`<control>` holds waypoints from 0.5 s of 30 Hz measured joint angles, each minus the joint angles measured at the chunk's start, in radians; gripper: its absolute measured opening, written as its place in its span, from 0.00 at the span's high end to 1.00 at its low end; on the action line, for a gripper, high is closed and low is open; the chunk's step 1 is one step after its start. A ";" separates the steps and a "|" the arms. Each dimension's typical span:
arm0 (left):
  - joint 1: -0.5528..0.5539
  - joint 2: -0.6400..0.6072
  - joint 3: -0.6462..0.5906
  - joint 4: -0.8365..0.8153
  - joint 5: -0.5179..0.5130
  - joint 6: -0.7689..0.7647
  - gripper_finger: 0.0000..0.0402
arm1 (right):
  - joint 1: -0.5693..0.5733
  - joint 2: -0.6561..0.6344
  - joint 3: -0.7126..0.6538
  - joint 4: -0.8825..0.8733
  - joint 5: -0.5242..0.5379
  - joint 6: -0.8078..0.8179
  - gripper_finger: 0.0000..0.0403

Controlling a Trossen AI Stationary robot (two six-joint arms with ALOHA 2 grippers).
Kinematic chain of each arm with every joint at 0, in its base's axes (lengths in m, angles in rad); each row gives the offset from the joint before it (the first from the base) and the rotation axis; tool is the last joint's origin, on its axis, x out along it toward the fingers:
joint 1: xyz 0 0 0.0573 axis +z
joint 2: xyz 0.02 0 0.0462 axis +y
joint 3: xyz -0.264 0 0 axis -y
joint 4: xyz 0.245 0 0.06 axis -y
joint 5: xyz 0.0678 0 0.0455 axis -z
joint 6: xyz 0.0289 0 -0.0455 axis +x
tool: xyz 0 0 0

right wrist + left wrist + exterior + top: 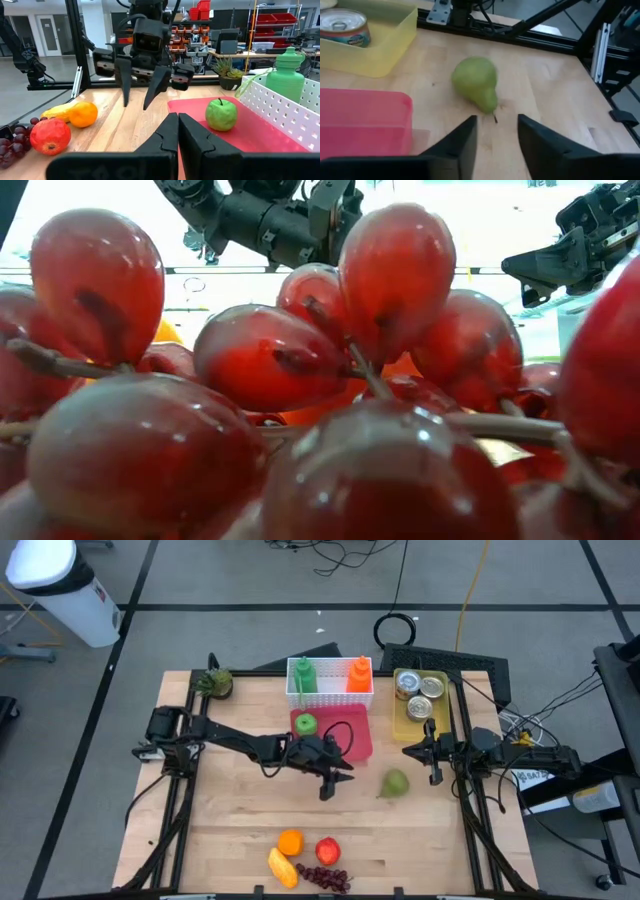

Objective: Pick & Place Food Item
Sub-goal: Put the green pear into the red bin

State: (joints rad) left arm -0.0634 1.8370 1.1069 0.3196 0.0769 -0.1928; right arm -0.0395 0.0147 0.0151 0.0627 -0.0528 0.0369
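A green pear [395,782] lies on its side on the bare wood between the two arms. In the left wrist view the pear [476,82] is just ahead of my left gripper [497,135], stem end toward the fingers. That gripper is open and hovers over the table's middle [335,783], fingers pointing mostly sideways. My right gripper [177,135] is shut and empty. It hangs near the yellow tray [412,751], on the pear's far right side. A green apple [305,724] sits on the red tray [355,740].
A white basket [330,698] with a green and an orange bottle stands at the far side, beside the yellow tray [405,725] of cans. An orange [290,841], a red apple [328,851], a banana [282,867] and grapes [320,410] lie at the near edge. A potted plant [215,683] stands far left.
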 joint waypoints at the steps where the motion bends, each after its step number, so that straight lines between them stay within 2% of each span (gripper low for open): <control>1: -0.005 0.000 0.000 -0.002 -0.005 -0.001 0.59 | 0.000 0.000 0.000 0.000 0.000 0.000 1.00; 7: -0.020 0.000 0.000 -0.001 -0.006 0.104 0.39 | 0.000 0.000 0.000 0.061 0.000 -0.024 1.00; 11: -0.024 0.000 0.000 -0.002 -0.007 0.101 0.33 | 0.000 0.000 0.000 0.121 0.000 0.010 1.00; 15: -0.025 0.000 0.000 -0.001 -0.007 0.097 0.30 | 0.001 0.002 0.000 0.268 0.004 0.135 1.00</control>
State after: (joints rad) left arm -0.0887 1.8370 1.1072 0.3183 0.0698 -0.0959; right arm -0.0383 0.0169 0.0147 0.3308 -0.0492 0.1717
